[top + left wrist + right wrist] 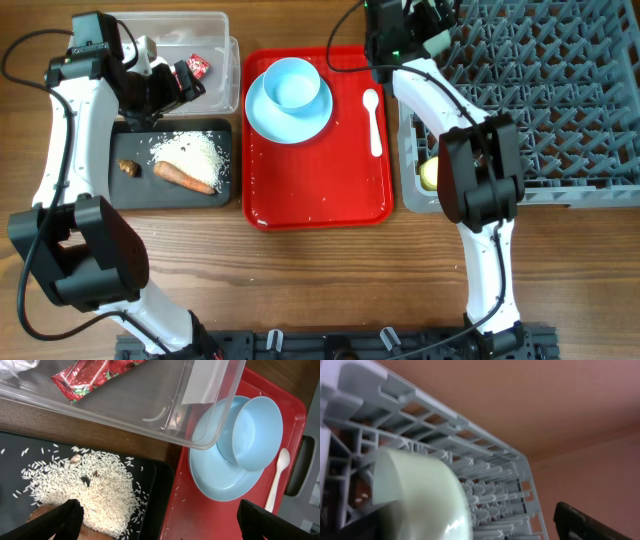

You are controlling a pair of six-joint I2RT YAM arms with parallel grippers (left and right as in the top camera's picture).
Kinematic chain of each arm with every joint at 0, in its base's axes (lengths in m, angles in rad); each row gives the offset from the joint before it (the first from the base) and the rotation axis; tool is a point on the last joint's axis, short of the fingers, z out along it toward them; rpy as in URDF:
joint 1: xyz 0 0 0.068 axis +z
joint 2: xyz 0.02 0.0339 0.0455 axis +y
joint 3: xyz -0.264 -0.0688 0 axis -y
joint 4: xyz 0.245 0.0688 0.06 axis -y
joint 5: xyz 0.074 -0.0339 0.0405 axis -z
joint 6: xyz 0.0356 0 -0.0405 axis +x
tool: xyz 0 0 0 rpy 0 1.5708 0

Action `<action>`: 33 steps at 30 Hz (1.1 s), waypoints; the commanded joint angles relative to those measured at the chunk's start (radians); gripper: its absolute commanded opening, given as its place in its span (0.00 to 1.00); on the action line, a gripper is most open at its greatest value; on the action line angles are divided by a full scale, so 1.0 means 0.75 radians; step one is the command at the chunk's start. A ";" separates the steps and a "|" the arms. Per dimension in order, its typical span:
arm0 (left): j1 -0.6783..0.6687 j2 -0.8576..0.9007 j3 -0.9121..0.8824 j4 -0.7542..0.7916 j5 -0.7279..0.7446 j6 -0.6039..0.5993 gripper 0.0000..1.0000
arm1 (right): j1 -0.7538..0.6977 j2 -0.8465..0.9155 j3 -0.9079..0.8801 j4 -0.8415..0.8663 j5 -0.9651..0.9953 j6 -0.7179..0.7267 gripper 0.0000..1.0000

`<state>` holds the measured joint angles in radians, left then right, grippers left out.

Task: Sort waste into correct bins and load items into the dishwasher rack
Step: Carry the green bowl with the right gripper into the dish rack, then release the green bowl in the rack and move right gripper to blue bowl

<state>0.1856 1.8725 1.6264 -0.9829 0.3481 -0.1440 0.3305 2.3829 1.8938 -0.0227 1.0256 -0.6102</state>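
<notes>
My left gripper is open and empty, hovering over the near edge of the clear tub. The black tray holds rice, a carrot stick and a brown morsel. The clear tub holds the red wrapper. A blue bowl sits on the blue plate, with the white spoon beside them. My right gripper is open over the grey rack, the pale-green bowl beside its left finger.
The red serving tray lies between the black tray and the rack, with stray rice grains on it. A yellow cup sits at the rack's left edge. A white scrap shows in the clear tub's corner.
</notes>
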 commanded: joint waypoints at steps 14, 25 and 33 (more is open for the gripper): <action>0.000 -0.038 0.022 0.003 -0.003 0.002 1.00 | 0.049 -0.386 -0.043 -0.524 -1.792 1.270 1.00; 0.000 -0.038 0.022 0.003 -0.003 0.002 1.00 | 0.181 -0.077 -0.060 -0.668 -1.563 1.541 0.48; 0.000 -0.038 0.022 0.003 -0.003 0.002 1.00 | 0.192 -0.055 -0.064 -0.718 -1.496 1.621 0.04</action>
<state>0.1856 1.8717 1.6264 -0.9836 0.3481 -0.1440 0.4709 2.3119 1.8496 -0.5613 -0.1219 0.5793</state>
